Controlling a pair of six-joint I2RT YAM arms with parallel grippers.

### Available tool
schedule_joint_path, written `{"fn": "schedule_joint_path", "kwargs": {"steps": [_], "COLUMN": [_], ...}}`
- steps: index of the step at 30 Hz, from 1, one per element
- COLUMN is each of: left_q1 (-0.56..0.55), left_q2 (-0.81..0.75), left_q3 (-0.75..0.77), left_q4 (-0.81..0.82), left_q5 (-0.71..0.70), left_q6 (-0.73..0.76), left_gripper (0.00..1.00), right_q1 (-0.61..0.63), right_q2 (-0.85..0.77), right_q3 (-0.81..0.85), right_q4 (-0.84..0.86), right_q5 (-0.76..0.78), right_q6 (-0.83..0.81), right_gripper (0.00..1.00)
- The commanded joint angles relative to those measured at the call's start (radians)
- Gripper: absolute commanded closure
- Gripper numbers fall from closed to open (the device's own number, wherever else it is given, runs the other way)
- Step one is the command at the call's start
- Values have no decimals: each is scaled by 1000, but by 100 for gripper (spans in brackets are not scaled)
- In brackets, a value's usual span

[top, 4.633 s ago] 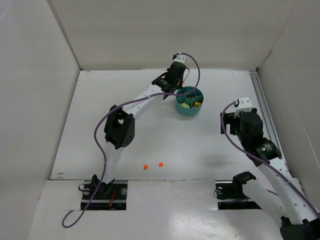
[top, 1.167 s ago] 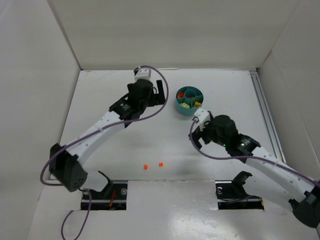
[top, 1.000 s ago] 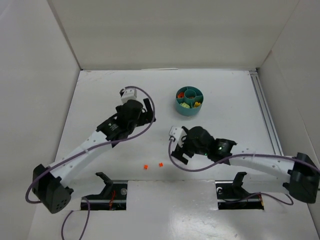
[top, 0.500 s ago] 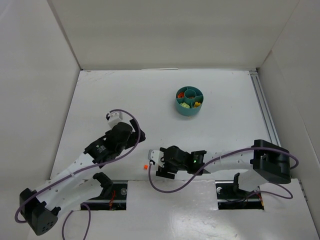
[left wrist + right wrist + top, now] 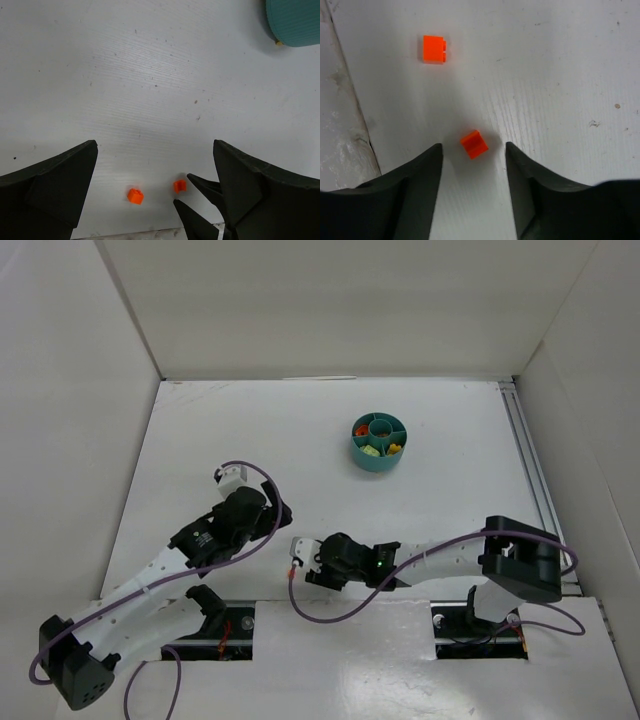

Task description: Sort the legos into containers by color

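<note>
Two small orange legos lie near the table's front edge. One orange lego [image 5: 474,144] sits between the jaws of my right gripper [image 5: 473,150], with a gap on each side, touching neither finger. The other orange lego [image 5: 434,49] lies apart, farther out. My left gripper [image 5: 155,160] hangs wide open above both legos [image 5: 134,196], holding nothing, and my right fingertips [image 5: 196,182] show beside the nearer brick [image 5: 179,186]. The teal tub of containers [image 5: 380,442] stands at the back right with several coloured pieces inside.
The table's front edge [image 5: 350,115] runs just left of the right gripper's fingers. The arm bases and a purple cable [image 5: 300,605] lie along the near edge. White walls close in the left, back and right sides.
Both arms came from near the tub down to the front edge. The right jaws have narrowed around one orange lego. The left gripper stayed wide open and barely moved in the last half second.
</note>
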Motion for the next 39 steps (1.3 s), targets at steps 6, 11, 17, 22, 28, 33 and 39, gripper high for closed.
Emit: {"fn": "schedule_joint_path", "kwargs": {"steps": [6,11,17,22,28,33,39], "left_q1": [-11,-21,-21,-21,-21,-21,-21], "left_q2": [-4,6,6,6,15,24,42], "left_q3": [3,3,12,12,12,12,12], "left_q4": [17,8,8,8,8,19,28], "left_q5": [-7,-7,-16,-16,-7,13,13], "left_q6": [-8,-8,-8,-8,-8,1,10], "left_gripper": [0,0,0,0,0,0,0], "right_q1": [3,3,3,3,3,-110,-271], "right_q2": [63,76,-19,-87,-144,-236,-403], "right_q3": [35,35,26,16,16,-48,-155], "right_q4": [23,23,23,23,-93,-297,-414], "right_q5": [54,54,72,82,199,277,295], "right_q6": [32,41,52,52,169,426,605], "right_gripper": [56,72,85,88,77,63,42]}}
